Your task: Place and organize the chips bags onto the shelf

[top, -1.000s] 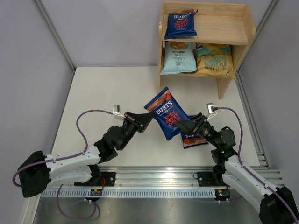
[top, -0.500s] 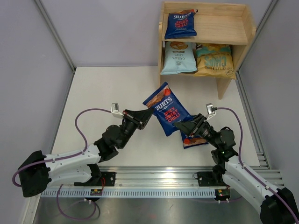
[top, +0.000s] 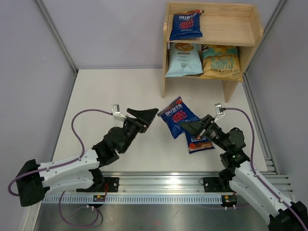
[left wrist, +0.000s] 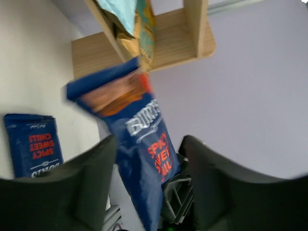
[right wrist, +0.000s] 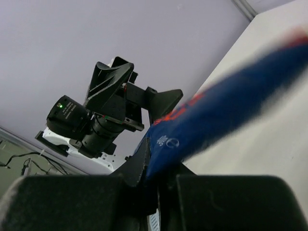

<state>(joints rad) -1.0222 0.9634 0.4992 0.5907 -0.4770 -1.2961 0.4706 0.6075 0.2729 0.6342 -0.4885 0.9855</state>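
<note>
My right gripper [top: 187, 126] is clamped on the near edge of a dark blue Burts bag [top: 177, 115]. My left gripper [top: 151, 114] stands with its jaws apart, just left of it.

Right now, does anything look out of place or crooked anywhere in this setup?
Two things. One dark blue Burts bag hangs tilted in the air, pinched at one edge by the right gripper alone; the left gripper stands open beside it. A second Burts bag lies on the table, not on the shelf.
</note>
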